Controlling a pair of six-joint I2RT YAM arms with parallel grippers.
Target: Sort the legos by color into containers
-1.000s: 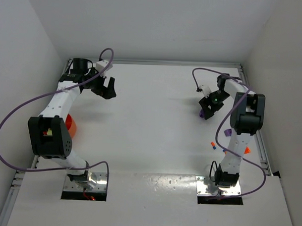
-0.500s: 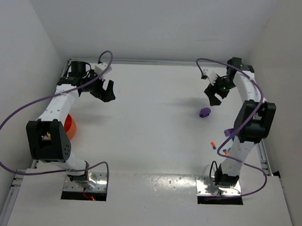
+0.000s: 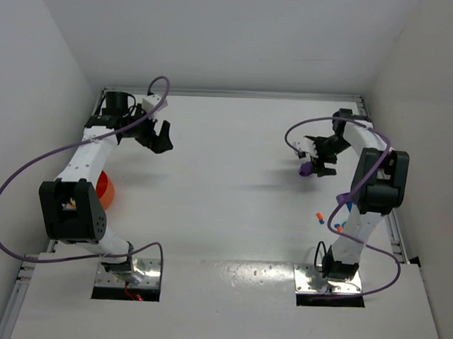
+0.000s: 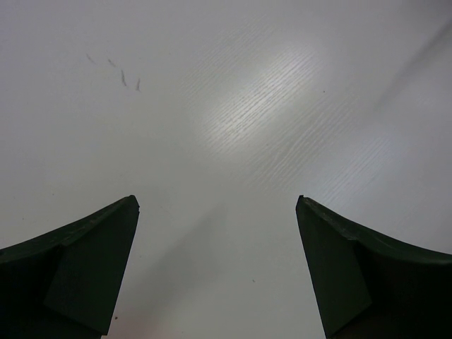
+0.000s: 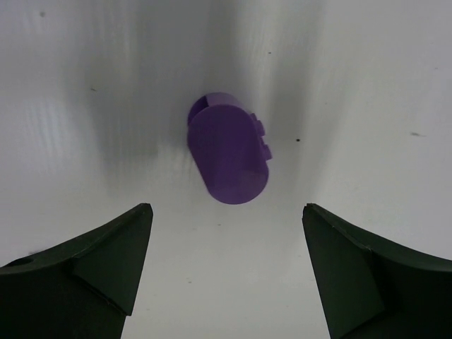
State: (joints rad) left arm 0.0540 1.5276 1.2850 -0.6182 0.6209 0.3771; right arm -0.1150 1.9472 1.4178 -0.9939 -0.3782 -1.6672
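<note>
left tool (image 4: 217, 205) spread over table (image 4: 233, 106) | right tool (image 5: 226, 209) spread, purple lego (image 5: 227, 150) ahead, gaps both sides

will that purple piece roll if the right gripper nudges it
Probably. The purple piece has a rounded, barrel-like body, so a sideways nudge could roll it, though the small studs along one edge may stop it. It looks like hard, smooth plastic, so it is likely rigid, light and somewhat slippery for the right gripper.
</note>
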